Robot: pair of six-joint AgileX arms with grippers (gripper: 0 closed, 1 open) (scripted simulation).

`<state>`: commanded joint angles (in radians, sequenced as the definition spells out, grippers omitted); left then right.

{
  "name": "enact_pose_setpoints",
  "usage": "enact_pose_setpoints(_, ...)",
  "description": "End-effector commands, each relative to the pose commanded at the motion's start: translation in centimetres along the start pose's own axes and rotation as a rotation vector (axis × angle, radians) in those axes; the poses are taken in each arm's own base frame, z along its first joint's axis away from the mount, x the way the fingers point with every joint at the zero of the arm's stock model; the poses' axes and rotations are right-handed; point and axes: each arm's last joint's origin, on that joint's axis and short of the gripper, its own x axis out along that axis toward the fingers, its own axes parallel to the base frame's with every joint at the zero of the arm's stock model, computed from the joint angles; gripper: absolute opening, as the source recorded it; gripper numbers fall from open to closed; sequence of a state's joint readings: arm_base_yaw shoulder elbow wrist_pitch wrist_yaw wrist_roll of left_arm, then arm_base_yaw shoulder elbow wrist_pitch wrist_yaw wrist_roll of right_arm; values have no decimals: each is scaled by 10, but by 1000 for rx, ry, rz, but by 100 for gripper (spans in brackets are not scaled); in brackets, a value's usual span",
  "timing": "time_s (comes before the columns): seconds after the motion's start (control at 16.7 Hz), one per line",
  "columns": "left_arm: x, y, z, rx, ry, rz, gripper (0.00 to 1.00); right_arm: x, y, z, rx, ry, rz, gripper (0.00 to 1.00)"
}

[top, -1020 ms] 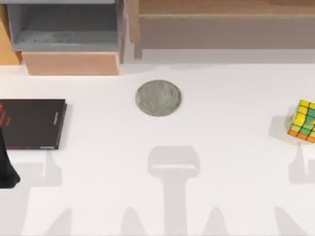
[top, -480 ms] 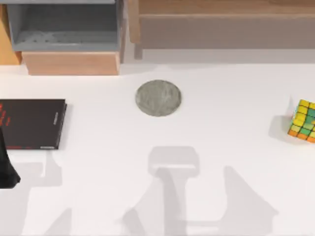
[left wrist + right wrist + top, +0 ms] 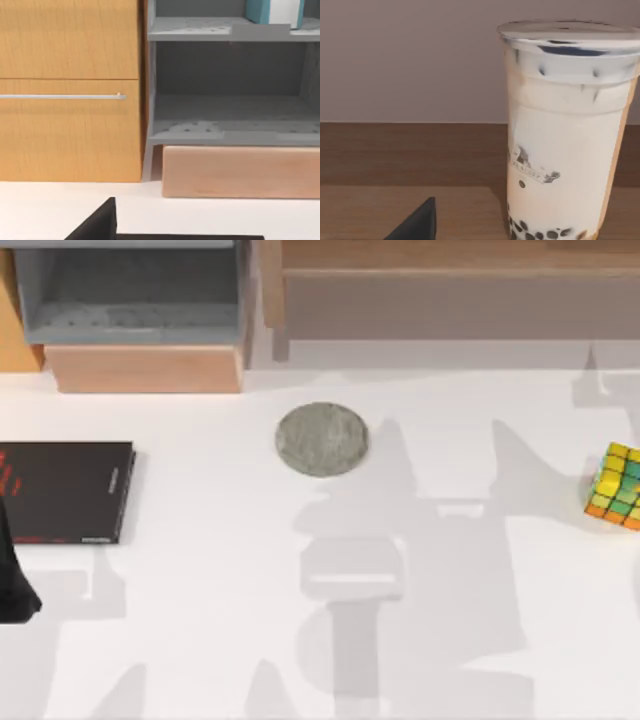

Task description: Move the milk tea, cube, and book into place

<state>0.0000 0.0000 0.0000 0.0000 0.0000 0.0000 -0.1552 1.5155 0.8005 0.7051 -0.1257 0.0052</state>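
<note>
Milk tea (image 3: 567, 135) upright on wooden shelf (image 3: 395, 200), just ahead of my right wrist camera, beside one dark finger (image 3: 417, 225). Jaw opening: cannot tell. Cube (image 3: 618, 486) at table's (image 3: 200, 640) right edge.

Black AgileX arm parts, barely in frame

In the top view a matte black, tapering piece of the left arm (image 3: 12, 585) sits at the table's 9 o'clock edge, rounded at its lower end, with no markings, cables or screws visible on it. Each wrist view carries one dark, wedge-shaped fingertip: the left finger (image 3: 98, 224) and the right finger (image 3: 417, 224), both flat black with a straight vertical edge and a sloping side, plain and unmarked.
</note>
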Motion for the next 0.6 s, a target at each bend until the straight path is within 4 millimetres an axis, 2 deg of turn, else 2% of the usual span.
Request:
enact_pose_setpoints(0.18, 0, 0, 0, 0, 0, 0, 100, 37, -11, -19, 0, -5, -1, 100)
enact_pose_setpoints(0.3, 0, 0, 0, 0, 0, 0, 100, 51, -16, -29, -1, -10, -1, 100)
enact_pose_setpoints(0.6, 0, 0, 0, 0, 0, 0, 100, 58, -18, -34, -1, -11, -2, 100)
